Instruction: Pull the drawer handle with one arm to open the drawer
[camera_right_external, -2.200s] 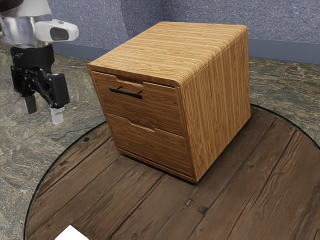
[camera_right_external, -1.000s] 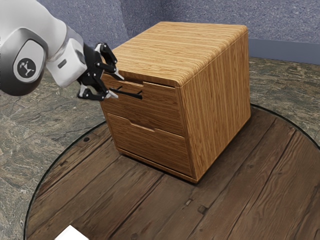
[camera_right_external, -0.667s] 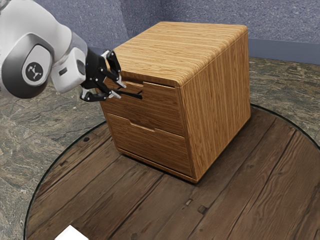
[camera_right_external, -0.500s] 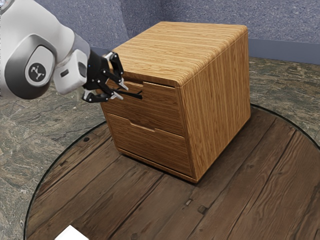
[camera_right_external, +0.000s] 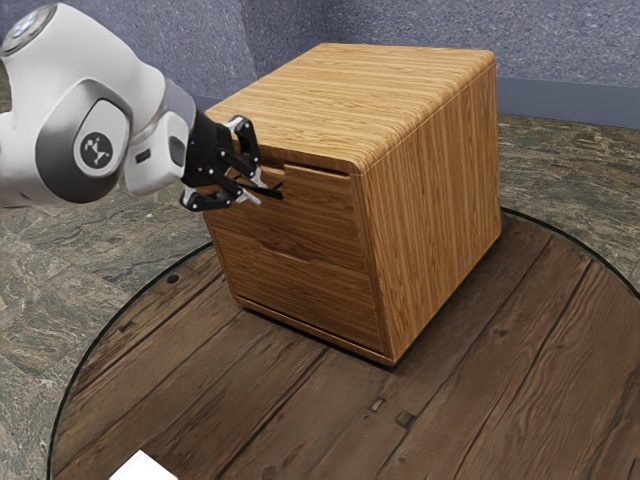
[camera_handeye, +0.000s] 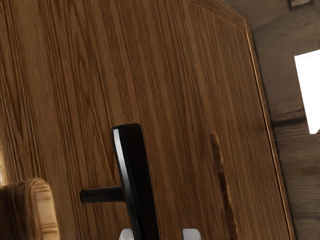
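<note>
Jutting handle (camera_handeye: 134, 180): slim black bar, glossy, with a pale glint down one edge; a short black post joins it to the wood, so it stands clear of the front.
Handle's place: on the upper drawer (camera_right_external: 305, 215), near that drawer's middle, upper left of centre in the exterior view.
Drawer: warm striped grain with a shallow notch in its upper edge; its front lies level with the lower drawer (camera_right_external: 300, 285), shut as far as shows.
Gripper (camera_right_external: 257, 186): black and spread open, one finger above the bar and one below. In the wrist view two pale fingertips (camera_handeye: 191, 234) stand either side of the bar, the marked one clear of it, the other tight beside it.
Arm (camera_right_external: 90, 130): white and grey, in the exterior view's upper left.
Cabinet (camera_right_external: 400, 100): wooden cube with two drawers and a rounded top edge, mid-frame.
Table (camera_right_external: 470, 400): round, dark planks, under the cabinet.
White slab (camera_right_external: 140, 467): at the table's lower left rim.
Floor (camera_right_external: 60, 270): mottled stone.
Wall (camera_right_external: 400, 20): blue-grey, along the top.
</note>
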